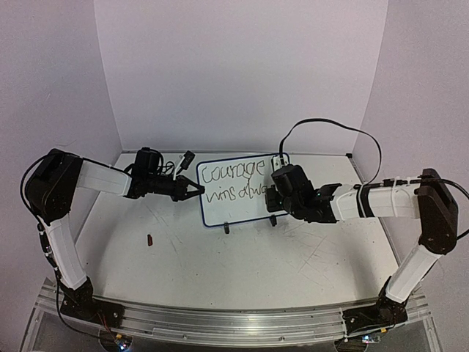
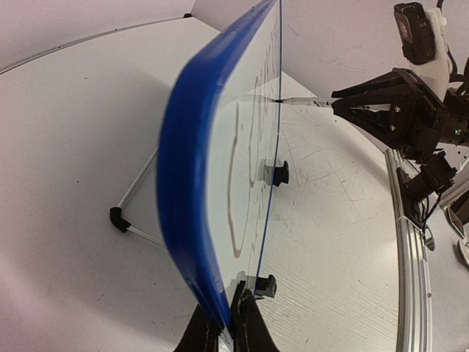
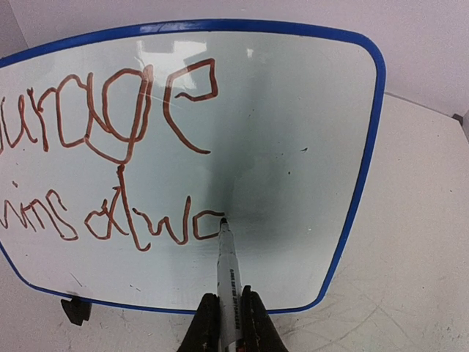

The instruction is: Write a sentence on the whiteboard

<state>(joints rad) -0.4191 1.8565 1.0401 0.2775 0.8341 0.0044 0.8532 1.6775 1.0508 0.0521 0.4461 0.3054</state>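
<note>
The whiteboard (image 1: pixel 238 209) stands upright on black clip feet at the back middle of the table. My left gripper (image 2: pixel 223 314) is shut on its blue frame (image 2: pixel 187 183) at the middle of the left edge. My right gripper (image 3: pixel 226 302) is shut on a grey marker (image 3: pixel 229 268), whose tip touches the white face (image 3: pixel 293 110). The sentence (image 3: pixel 123 192) reads "Courage" above "wins alwa" in reddish-brown strokes. The marker tip rests at the end of the last letter. In the top view my right gripper (image 1: pixel 273 194) hides the board's lower right part.
A small dark red piece (image 1: pixel 149 239) lies on the table in front of the left arm. A wire prop with a black foot (image 2: pixel 117 218) stands behind the board. A black cable (image 1: pixel 330 125) loops above the right arm. White walls enclose the table.
</note>
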